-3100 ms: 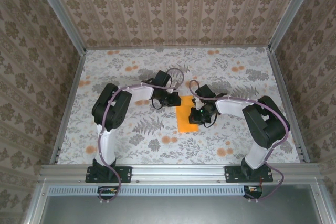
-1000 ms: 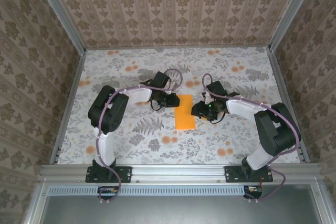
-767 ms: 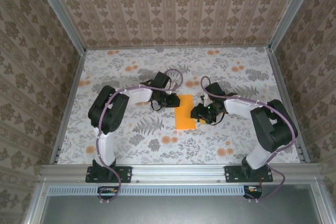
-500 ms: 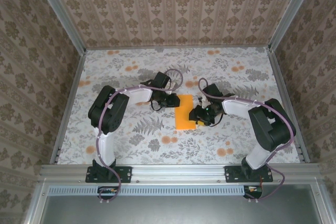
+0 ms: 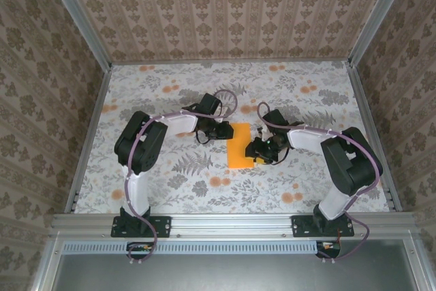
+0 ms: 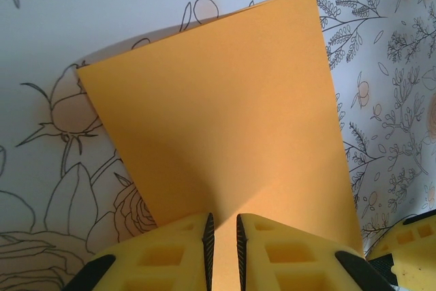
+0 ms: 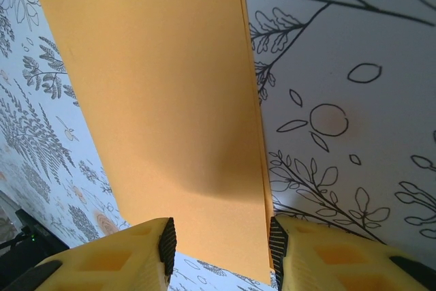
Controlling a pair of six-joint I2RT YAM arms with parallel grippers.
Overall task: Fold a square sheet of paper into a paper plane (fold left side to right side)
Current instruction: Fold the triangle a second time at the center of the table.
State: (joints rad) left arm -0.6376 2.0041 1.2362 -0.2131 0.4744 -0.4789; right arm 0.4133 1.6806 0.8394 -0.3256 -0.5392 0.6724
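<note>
left claw [image 6: 223,236] is slightly open over the square sheet of paper [image 5: 240,146], folded in half mid-table, at its 10 o'clock edge while right claw [image 7: 221,243] gapes at 3 o'clock, so pressing the crease flat seems next.

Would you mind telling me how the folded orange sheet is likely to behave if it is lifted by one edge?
Probably floppy: the orange sheet is thin paper under the slightly open left gripper, and it casts a shadow at its far corner. It is likely very light, being just two thin layers, which show at the edge inside the open right gripper.
</note>
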